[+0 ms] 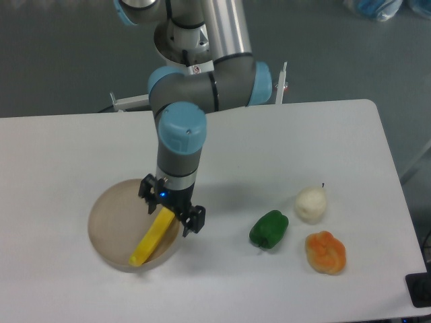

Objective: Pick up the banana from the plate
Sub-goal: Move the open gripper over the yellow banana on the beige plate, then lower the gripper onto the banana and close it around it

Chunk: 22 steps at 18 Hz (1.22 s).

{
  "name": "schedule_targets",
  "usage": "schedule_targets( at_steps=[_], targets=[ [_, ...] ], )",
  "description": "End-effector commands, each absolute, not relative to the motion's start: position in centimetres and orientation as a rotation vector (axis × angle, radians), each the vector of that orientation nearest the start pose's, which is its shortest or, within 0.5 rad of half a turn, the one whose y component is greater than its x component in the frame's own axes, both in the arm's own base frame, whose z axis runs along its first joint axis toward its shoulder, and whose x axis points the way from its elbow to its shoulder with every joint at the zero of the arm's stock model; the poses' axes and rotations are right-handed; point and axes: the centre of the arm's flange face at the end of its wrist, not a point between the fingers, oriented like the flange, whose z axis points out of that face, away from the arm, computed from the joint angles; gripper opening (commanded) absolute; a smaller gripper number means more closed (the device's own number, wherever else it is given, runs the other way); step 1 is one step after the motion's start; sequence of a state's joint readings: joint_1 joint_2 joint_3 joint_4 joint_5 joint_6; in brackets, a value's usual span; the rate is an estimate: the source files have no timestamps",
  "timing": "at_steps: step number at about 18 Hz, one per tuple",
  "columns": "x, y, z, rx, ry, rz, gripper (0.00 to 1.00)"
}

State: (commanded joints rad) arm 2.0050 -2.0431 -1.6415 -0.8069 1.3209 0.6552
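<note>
Gripper [172, 207] over the upper end of the banana [152, 237], jaws spread wide to either side, gripping nothing. Banana lies diagonally on the plate [111, 215].

- Slim bright yellow toy banana [151, 241]: lying flat, diagonal, lower end near the dish's front rim, upper end hidden under the robot's tool.
- Round shallow beige-tan plate [111, 222]: upright on the white tabletop, left of centre, holding the banana on its right half.

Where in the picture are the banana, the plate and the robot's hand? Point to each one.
banana [149, 243], fixed camera, middle of its visible yellow length.
plate [110, 214], fixed camera, bare inner floor left of the banana.
hand [172, 207], fixed camera, midway between its fingertips, above the banana's upper end.
</note>
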Motion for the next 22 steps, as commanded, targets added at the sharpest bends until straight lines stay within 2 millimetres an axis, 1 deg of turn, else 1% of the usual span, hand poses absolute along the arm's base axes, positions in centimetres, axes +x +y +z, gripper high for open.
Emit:
schedule_targets(
  at_steps=[1, 2, 3, 5, 8, 9, 11, 13, 15, 16, 20, 21, 22],
  targets=[
    [-12.4, 65.8, 25.9, -2.803, 0.352, -0.156, 1.0],
    [-11.3, 66.2, 25.0, -2.813, 0.347, -0.172, 1.0],
    [-10.5, 66.7, 24.4, -2.814, 0.306, -0.181, 1.0],
    [-9.7, 67.2, 23.9, -2.797, 0.264, -0.189, 1.0],
    [-9.5, 67.9, 23.0, -2.804, 0.246, -0.201, 1.0],
    [-9.2, 68.8, 22.8, -2.801, 0.24, -0.203, 1.0],
    [-9.4, 69.6, 22.2, -2.803, 0.232, -0.203, 1.0],
    [-9.3, 69.6, 21.4, -2.814, 0.234, -0.212, 1.0],
    [-8.9, 69.5, 20.7, -2.826, 0.241, -0.222, 0.86],
    [-8.7, 69.4, 20.4, -2.831, 0.247, -0.224, 0.76],
    [-8.7, 69.1, 20.9, -2.836, 0.246, -0.217, 0.54],
    [-8.6, 69.1, 21.0, -2.835, 0.246, -0.216, 0.42],
    [-8.6, 68.9, 21.2, -2.833, 0.247, -0.215, 0.23]
  ],
)
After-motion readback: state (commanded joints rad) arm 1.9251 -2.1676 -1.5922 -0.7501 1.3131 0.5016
